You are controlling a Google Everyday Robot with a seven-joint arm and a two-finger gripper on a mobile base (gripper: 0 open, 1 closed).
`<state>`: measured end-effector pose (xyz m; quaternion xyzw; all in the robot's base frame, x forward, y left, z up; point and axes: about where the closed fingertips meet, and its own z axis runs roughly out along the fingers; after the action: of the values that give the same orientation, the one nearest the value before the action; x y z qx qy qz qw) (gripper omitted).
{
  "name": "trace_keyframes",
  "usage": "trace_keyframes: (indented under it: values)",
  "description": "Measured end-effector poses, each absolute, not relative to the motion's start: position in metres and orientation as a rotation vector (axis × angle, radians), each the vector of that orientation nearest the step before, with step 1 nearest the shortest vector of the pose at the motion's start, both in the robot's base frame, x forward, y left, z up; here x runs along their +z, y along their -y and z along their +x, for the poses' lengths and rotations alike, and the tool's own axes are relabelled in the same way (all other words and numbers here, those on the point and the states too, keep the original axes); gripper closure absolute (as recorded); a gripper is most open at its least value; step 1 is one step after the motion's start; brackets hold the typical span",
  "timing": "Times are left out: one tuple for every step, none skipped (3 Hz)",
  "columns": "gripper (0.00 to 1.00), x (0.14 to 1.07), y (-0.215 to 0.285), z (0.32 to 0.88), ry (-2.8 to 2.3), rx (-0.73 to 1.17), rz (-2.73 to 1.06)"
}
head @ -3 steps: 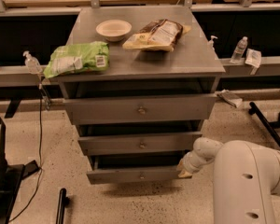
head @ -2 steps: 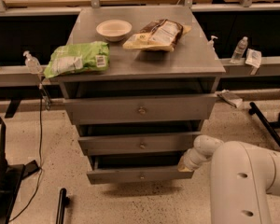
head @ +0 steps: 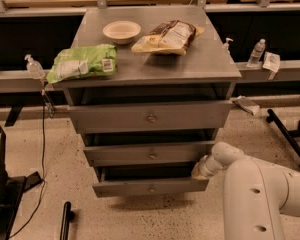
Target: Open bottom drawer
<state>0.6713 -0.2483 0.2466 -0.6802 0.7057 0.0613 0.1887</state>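
In the single camera view, the bottom drawer [head: 135, 187] sits low and centre in the frame, the lowest of three grey fronts, with its small knob [head: 151, 188] in the middle. It stands partly out, with a dark gap above its top edge. The gripper [head: 201, 170] is at the right end of that front, against its upper corner and just under the middle drawer [head: 150, 154], well apart from the knob. The main risk, as I judge it, is that pulling from one corner would skew the drawer on its runners and make it bind. The contact could also slip off the thin edge, leaving the drawer only part open. A further risk is the gripper knocking the underside of the middle drawer, since the space between the two fronts is tight. The bulky white arm [head: 255, 199] fills the lower right and crowds the drawer's path. Whether the gripper is spread apart or closed on the edge I cannot tell. It appears to touch the drawer front's top right corner and carries nothing else.
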Motion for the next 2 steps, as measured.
trace_keyframes:
  values:
    - [1.0, 0.235, 0.242, 0.681, -1.976, 0.193, -1.836]
    - [1.0, 0.216, 0.239, 0.676, -1.979, 0.203, -1.806]
